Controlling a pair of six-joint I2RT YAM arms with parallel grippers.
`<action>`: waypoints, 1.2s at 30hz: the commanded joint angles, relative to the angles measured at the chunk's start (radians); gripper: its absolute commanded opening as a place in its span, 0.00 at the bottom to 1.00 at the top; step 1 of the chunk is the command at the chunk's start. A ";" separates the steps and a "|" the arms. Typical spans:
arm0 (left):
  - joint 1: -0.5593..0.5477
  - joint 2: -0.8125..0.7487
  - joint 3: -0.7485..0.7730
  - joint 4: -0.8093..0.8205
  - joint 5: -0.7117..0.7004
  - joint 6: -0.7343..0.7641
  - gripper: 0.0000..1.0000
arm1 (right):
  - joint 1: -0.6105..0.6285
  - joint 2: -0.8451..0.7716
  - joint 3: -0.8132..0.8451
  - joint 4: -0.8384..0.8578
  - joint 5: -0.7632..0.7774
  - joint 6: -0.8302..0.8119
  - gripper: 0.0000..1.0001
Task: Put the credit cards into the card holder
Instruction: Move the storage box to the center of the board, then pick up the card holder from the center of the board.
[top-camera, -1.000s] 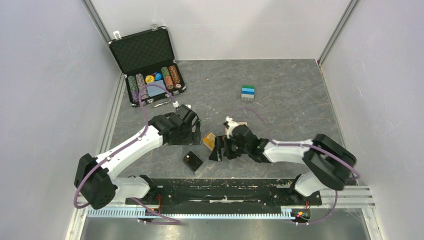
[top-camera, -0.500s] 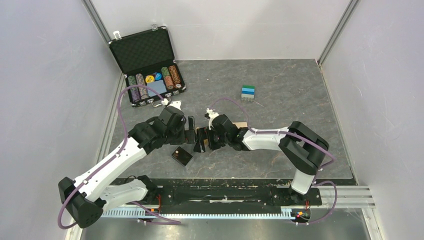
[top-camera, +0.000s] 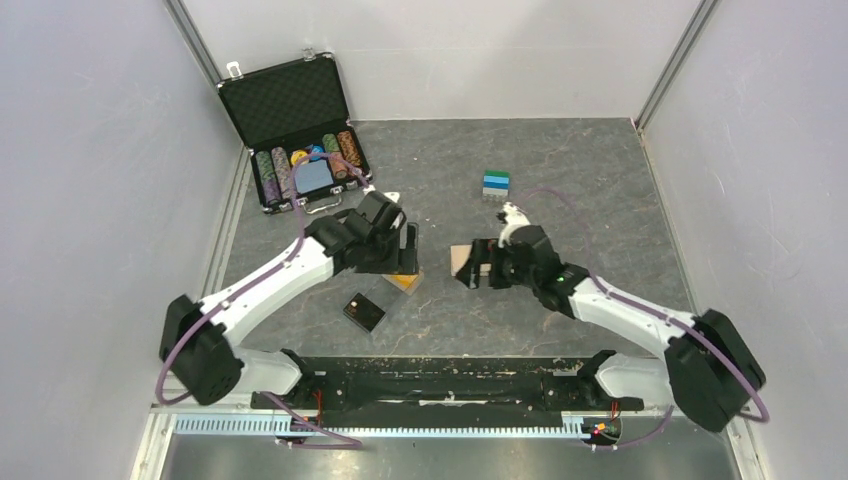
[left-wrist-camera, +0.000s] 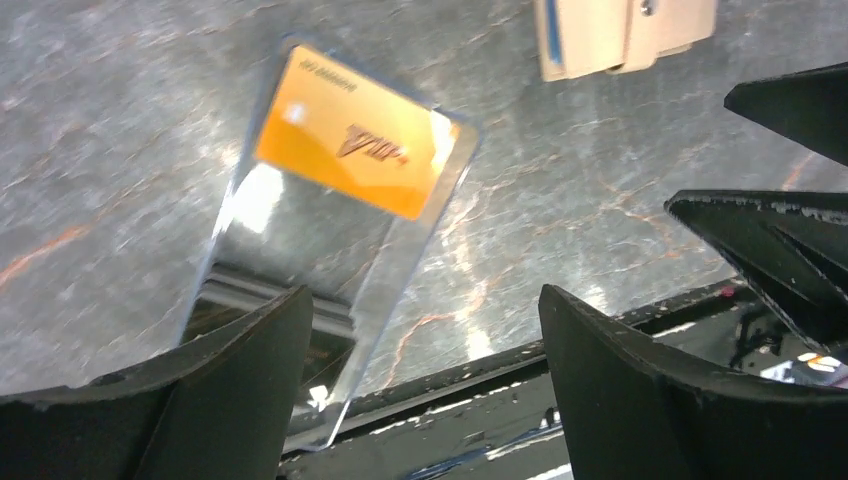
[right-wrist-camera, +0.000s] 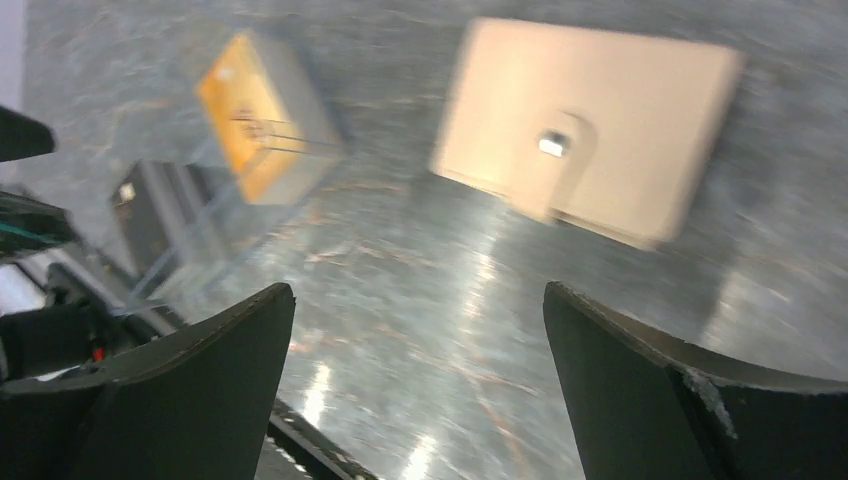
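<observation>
The card holder (top-camera: 463, 257) (right-wrist-camera: 590, 130), a tan wallet folded shut with its snap up, lies mid-table; its edge shows at the top of the left wrist view (left-wrist-camera: 625, 35). Toy bricks form a small blue, green and white stack farther back. My right gripper (top-camera: 474, 272) (right-wrist-camera: 420, 380) is open just beside the card holder, over bare table. My left gripper (top-camera: 408, 258) (left-wrist-camera: 425, 380) is open above what looks like an orange credit card in a clear case (top-camera: 406, 282) (left-wrist-camera: 360, 140). The case's near corner reaches down beside the left finger (left-wrist-camera: 200, 400).
A small black box with a clear lid (top-camera: 364, 312) (right-wrist-camera: 150, 210) lies near the front. An open black chip case (top-camera: 300, 140) stands at the back left. The orange card also shows in the right wrist view (right-wrist-camera: 265, 120). Walls close in both sides.
The right gripper has swung back to the right, from the orange card to the card holder. The left gripper has shifted right over the orange card. The black box was nudged left.
</observation>
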 joint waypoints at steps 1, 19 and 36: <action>-0.005 0.130 0.112 0.112 0.105 0.069 0.88 | -0.127 -0.099 -0.121 -0.080 -0.015 -0.035 0.98; -0.008 0.771 0.594 0.219 0.206 0.131 0.85 | -0.307 -0.005 -0.291 0.176 -0.273 0.137 0.89; -0.055 0.694 0.331 0.389 0.370 0.052 0.69 | -0.364 0.132 -0.304 0.352 -0.340 0.209 0.81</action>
